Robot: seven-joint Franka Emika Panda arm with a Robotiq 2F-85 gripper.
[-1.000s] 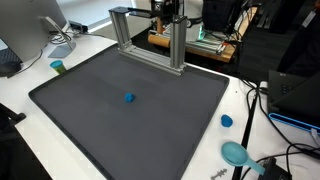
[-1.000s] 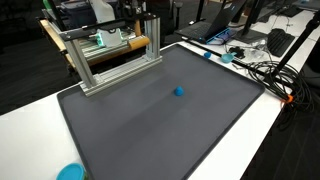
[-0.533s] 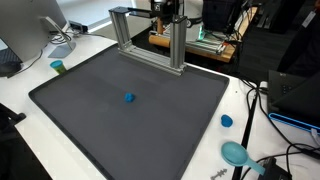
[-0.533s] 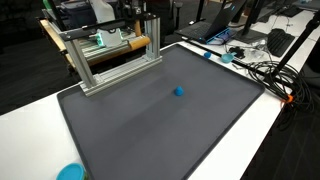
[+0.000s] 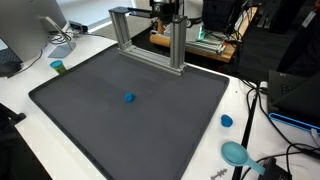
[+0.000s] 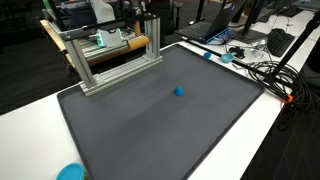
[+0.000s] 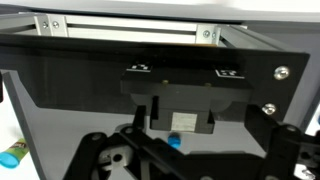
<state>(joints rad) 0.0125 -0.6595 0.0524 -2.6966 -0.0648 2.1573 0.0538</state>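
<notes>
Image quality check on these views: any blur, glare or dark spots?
Wrist view: gripper close to the lens, dark and soft, with the blue object almost whole between its parts. Both exterior views: even light, no glare on the grey mat, fine detail coarse.

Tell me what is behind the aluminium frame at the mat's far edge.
Behind the aluminium frame a wooden board carrying green-lit equipment shows in both exterior views. The frame's posts cover part of it, so the rest cannot be made out.
</notes>
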